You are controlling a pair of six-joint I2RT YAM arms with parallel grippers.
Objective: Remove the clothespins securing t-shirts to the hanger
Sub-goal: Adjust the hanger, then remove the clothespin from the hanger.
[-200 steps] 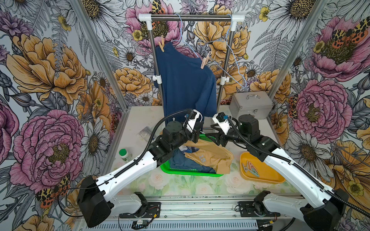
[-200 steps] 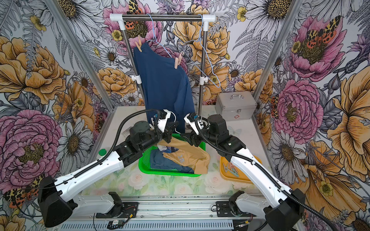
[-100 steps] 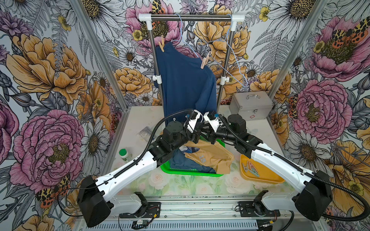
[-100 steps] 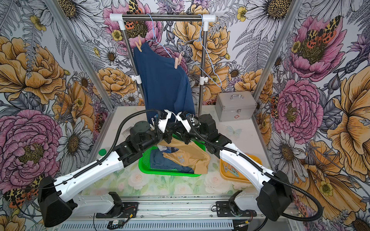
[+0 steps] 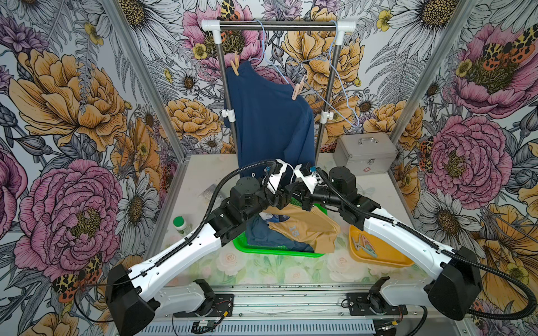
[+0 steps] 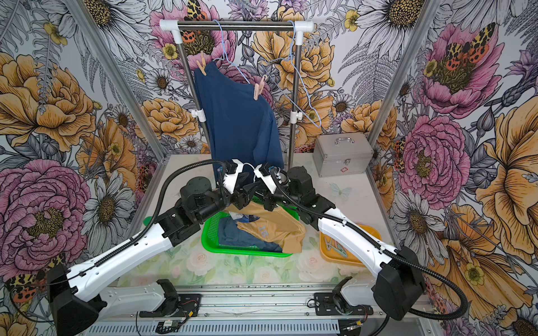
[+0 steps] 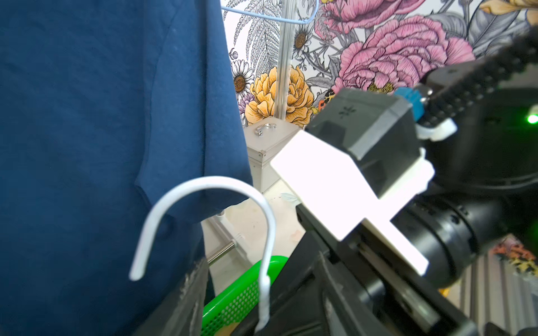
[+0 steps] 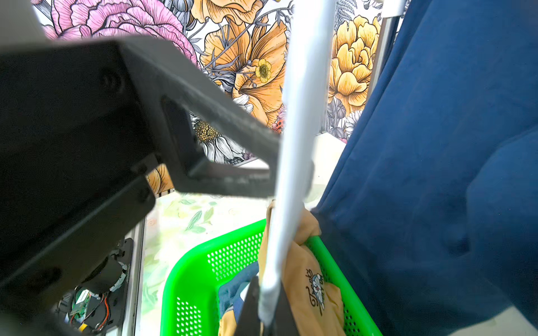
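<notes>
Right hand (image 8: 266,308) moved in, pinching white hanger (image 8: 294,145), left hand (image 5: 281,199) spread, hanger mostly hidden

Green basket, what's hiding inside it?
A tan shirt lies on top of a navy shirt in the green basket. Anything underneath them is covered up.

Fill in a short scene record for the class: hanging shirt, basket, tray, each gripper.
Hanging shirt: navy t-shirt on the rail, two peach clothespins at its shoulders
Basket: green basket holding a tan t-shirt and navy cloth
Tray: yellow tray with loose clothespins
Right gripper: shut on the white hanger
Left gripper: open beside that hanger
</notes>
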